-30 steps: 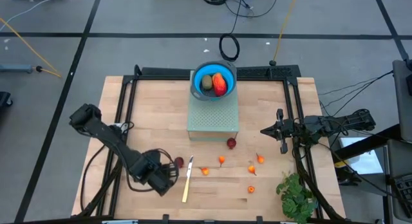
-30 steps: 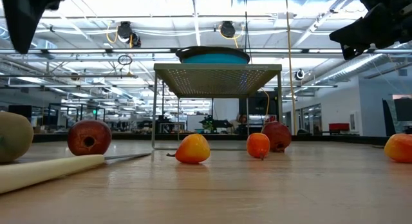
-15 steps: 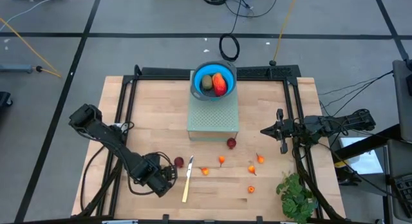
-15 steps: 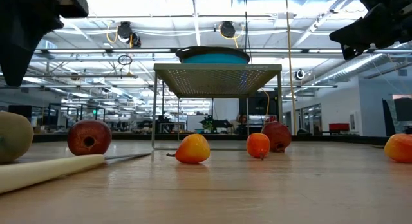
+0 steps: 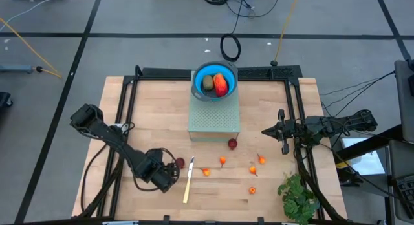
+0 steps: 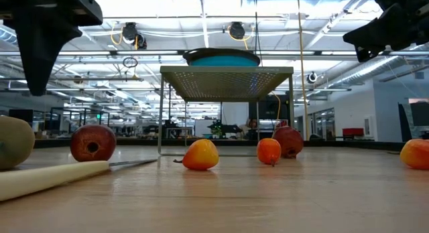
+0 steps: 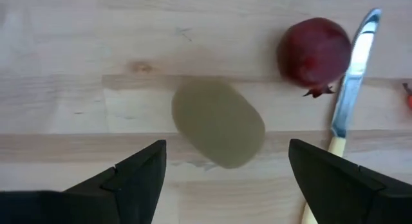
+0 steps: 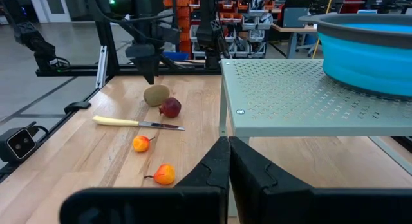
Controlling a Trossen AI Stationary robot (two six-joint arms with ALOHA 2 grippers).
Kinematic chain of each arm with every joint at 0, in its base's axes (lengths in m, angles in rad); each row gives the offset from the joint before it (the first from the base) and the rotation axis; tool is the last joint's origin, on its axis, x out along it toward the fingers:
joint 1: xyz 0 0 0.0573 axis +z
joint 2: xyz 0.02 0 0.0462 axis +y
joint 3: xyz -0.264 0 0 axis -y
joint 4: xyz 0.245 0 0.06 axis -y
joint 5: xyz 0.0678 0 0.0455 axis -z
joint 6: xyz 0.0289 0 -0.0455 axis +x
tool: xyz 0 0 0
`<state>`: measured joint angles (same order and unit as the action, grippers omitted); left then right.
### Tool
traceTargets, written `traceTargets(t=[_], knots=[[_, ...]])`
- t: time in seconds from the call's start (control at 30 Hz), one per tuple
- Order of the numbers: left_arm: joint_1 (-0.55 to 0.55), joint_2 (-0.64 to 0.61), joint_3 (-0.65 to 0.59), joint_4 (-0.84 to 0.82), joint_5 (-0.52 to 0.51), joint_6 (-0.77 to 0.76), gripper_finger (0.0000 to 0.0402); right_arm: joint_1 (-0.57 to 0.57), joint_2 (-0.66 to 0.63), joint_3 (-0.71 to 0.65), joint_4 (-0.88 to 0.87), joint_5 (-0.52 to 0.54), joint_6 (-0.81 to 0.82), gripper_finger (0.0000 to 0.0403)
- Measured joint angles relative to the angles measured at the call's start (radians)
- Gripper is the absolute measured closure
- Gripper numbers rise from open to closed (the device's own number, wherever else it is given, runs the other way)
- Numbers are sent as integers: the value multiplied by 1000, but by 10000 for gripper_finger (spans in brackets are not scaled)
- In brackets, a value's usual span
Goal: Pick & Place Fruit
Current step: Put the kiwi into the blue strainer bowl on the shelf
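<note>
Kiwi [image 7: 218,123] below open left tool [image 7: 222,179]

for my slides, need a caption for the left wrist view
Open left gripper poised above a kiwi, with a pomegranate and knife beside it.

The left arm bends across the lower left of the high view, its left gripper [image 7: 222,176] pointing down, fingers spread wide. The right arm reaches in from the right edge, right gripper [image 5: 283,139] pressed shut.
</note>
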<state>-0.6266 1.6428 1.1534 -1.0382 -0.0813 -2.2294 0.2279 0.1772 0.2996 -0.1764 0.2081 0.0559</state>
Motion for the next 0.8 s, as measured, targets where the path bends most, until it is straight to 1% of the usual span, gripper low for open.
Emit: traceTargets(t=[0.2,0.3,0.4,0.47,0.63,0.67,0.8], knots=[[0,0,0,4,36,61,75,0,0,0,0,0,0,403],[0,0,0,13,36,98,75,0,0,0,0,0,0,403],[0,0,0,27,35,101,75,0,0,0,0,0,0,403],[4,0,0,22,51,51,75,0,0,0,0,0,0,403],[11,0,0,-26,125,-211,75,0,0,0,0,0,0,403],[11,0,0,-29,132,-236,75,0,0,0,0,0,0,403],[23,0,0,-26,132,-245,75,0,0,0,0,1,0,403]])
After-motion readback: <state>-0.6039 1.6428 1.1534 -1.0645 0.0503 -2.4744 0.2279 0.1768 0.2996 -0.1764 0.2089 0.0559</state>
